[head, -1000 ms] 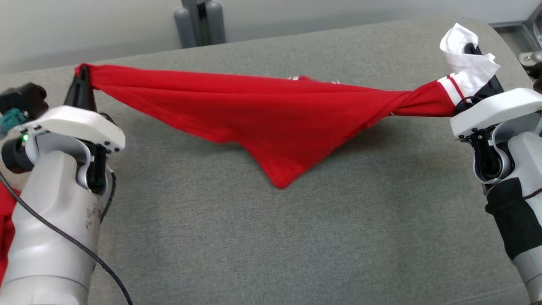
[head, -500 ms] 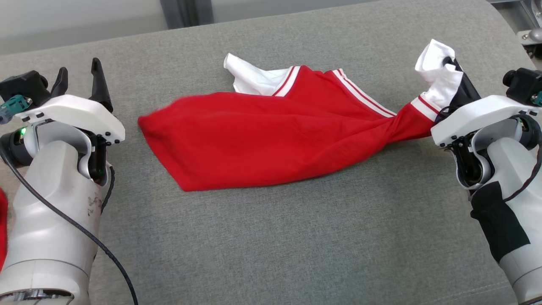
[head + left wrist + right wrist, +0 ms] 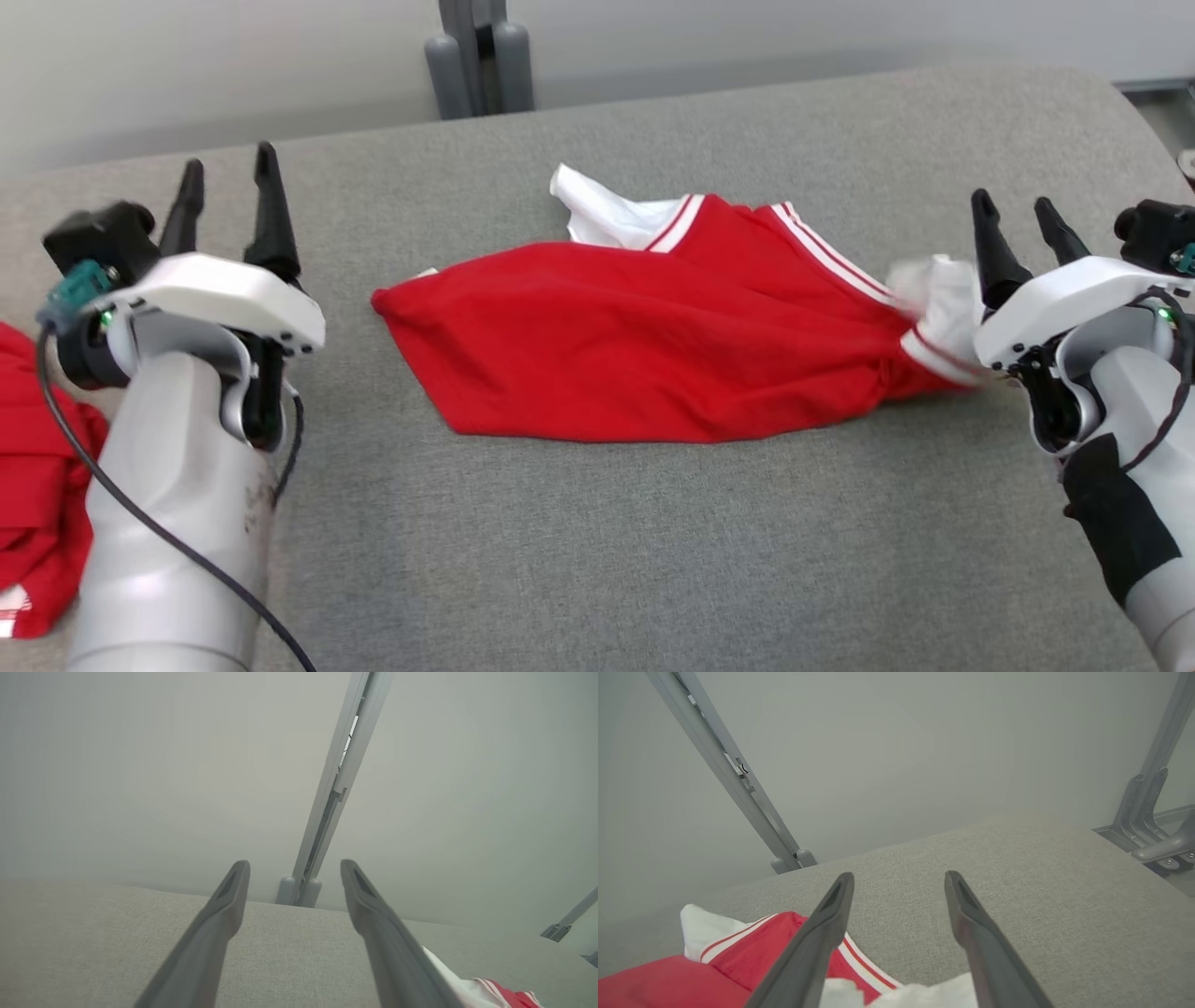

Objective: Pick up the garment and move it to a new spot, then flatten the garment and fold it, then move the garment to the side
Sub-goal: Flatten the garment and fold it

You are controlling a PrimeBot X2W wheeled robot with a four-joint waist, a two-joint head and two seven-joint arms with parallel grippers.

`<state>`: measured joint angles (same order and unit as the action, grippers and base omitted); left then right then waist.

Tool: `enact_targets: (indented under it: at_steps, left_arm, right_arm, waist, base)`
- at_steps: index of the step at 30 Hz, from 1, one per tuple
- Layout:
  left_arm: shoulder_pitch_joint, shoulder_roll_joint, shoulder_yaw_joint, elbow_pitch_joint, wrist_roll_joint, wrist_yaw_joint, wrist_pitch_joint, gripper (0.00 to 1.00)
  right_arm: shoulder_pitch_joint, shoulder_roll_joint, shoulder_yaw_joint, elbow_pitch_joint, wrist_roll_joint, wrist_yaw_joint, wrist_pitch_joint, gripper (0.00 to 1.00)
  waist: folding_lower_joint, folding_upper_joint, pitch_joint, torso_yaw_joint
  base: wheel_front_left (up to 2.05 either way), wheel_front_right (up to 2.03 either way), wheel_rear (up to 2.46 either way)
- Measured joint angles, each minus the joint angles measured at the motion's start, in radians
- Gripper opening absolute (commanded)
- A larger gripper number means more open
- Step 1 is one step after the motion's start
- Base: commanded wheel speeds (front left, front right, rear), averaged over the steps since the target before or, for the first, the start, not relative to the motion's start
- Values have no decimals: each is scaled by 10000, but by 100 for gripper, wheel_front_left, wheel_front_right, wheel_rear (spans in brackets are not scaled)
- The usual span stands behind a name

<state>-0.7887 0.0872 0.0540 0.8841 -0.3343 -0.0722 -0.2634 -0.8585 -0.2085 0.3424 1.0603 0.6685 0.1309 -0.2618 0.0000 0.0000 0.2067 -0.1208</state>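
Both jaws have let go since earlier: my left gripper (image 3: 230, 159) and right gripper (image 3: 1011, 200) stand apart; the red, white-trimmed cloth garment (image 3: 653, 355) lies rumpled on the grey fabric surface (image 3: 653, 560). Flattening, folding remain.

Red garment (image 3: 653, 373) on a grey fabric surface (image 3: 597, 560) — white sleeves, striped trim.
The garment is showing solid red at mid-frame, its white sleeves edged with red-and-white stripes; the fabric surface is reading as heathered grey, and another red cloth (image 3: 37, 485) is showing at lower left.
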Motion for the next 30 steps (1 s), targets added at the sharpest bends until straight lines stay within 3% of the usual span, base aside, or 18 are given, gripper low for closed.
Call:
enact_targets:
  at_steps: [7,15,16,23,30]
  left_arm:
    - [1246,-268,194,-1277,516,-157,0,100]
    - [3126,-370,-88,-3388,1049,-324,0,100]
    - [3681,-370,-314,-3914,922,-324,0,100]
    - [5515,-391,-1058,-5352,487,36,0,100]
    - [6265,-385,-1519,-5852,77,428,0,100]
  right_arm:
    - [216,-456,150,-359,-92,0,0,100]
    - [1829,-907,-652,-3078,-1409,0,-25,100]
    - [2503,-851,-989,-3904,-1948,0,-25,100]
    - [4847,-192,-1605,-6253,-3770,0,-27,100]
    - [5594,-4,-1243,-6765,-4742,0,-25,100]
  waist:
    - [0,0,-723,277]
    - [0,1,-1526,482]
    - [0,0,-1672,540]
    - [0,0,-1848,828]
    - [1,0,-1888,1193]
  base:
    - [0,0,0]
    - [0,0,0]
    - [0,0,0]
    - [0,0,0]
    - [0,0,0]
